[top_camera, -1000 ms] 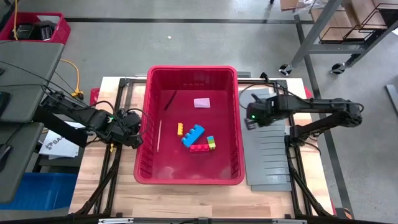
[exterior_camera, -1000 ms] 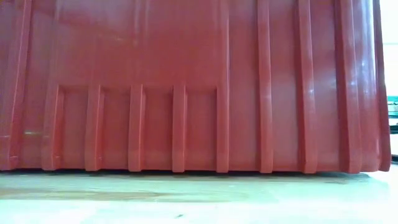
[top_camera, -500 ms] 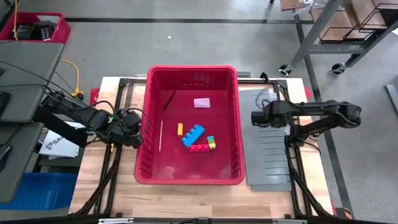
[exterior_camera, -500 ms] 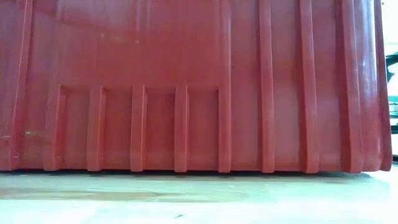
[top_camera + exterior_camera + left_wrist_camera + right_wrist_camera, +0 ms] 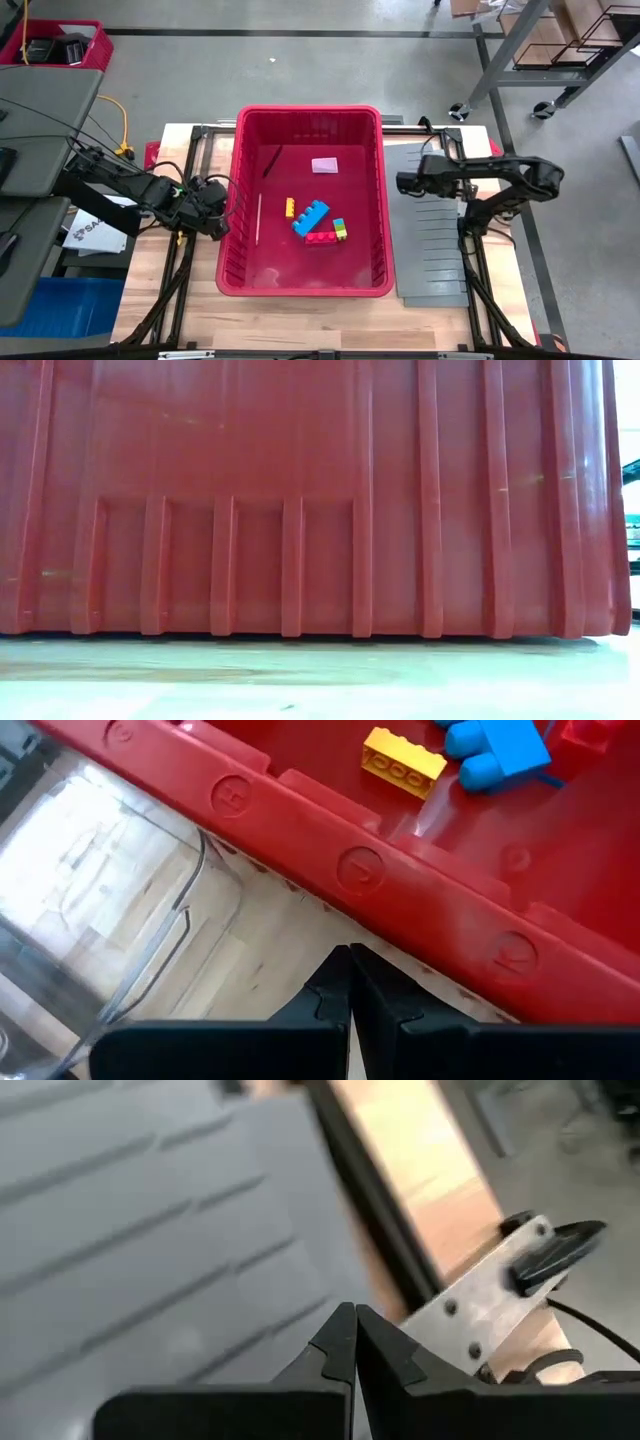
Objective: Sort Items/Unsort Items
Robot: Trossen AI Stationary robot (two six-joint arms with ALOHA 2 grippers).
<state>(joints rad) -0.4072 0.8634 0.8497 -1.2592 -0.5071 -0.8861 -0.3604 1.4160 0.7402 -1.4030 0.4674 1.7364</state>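
Note:
The items lie on the floor of the red bin (image 5: pixel 232 215): a yellow block (image 5: pixel 288 207), a blue block (image 5: pixel 310 217), a red block (image 5: pixel 320 238), a green-and-yellow block (image 5: pixel 340 228), a pale lilac piece (image 5: pixel 324 165), a dark stick (image 5: pixel 273 161) and a white stick (image 5: pixel 258 216). My left gripper (image 5: pixel 218 222) hangs shut just outside the bin's left wall; in its wrist view the left gripper (image 5: pixel 349 960) points down at the wood beside the bin rim (image 5: pixel 360 870). My right gripper (image 5: pixel 403 183) is shut over the grey ribbed panel (image 5: pixel 150 1230), holding nothing.
The bin fills the middle of the table and blocks the whole low view (image 5: pixel 320 500). A grey ribbed panel (image 5: pixel 432 250) covers the table's right part. A clear plastic container (image 5: pixel 150 920) stands left of the bin, by my left gripper. Black frame bars (image 5: pixel 470 270) run along the table's sides.
My right gripper has sunk toward the grey ribbed panel and rolled about its own axis, while its arm has folded back toward the table. Left arm, bin and items have kept still.

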